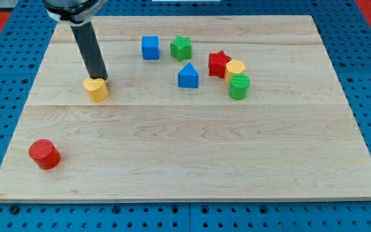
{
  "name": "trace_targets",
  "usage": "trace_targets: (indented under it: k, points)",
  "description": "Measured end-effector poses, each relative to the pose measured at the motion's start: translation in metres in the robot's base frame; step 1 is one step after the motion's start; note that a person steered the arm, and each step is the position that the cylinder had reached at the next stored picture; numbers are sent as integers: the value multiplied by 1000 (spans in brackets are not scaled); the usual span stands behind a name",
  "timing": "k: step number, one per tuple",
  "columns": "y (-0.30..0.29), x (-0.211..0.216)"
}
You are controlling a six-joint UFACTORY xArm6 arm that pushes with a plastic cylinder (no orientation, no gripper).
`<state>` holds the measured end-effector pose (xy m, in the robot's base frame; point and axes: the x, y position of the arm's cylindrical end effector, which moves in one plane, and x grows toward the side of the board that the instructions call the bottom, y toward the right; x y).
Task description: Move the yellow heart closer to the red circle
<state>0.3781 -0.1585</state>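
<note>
Landmark for all positions: yellow heart [96, 89], lying on the wooden surface [192, 167] in its upper-left part.

Arm carries no gripper, so nothing here spreads, presses together or pinches; it ends in a dark rod only. The tip [100, 78] sits at the heart's top edge, touching it or as good as touching, on the side toward the view's top. Rod leans up and to the view's left from there.

Red circle [44, 154]: well apart from the heart, toward the view's bottom and left, near the surface's lower-left corner. Bare wood between the two.

Other blocks, all to the view's right of the heart:
- blue cube [150, 48], up and right
- green star [181, 48], just beside the cube, further right
- blue house-shaped block [187, 76], roughly level with the heart
- red star [219, 64], yellow hexagon-like block [235, 69] and green cylinder [239, 86], farthest right, bunched and touching one another
</note>
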Motion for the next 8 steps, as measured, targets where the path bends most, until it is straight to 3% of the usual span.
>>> trace_targets:
  k: [2,8]
  points:
    - [20,9]
    - [-53,28]
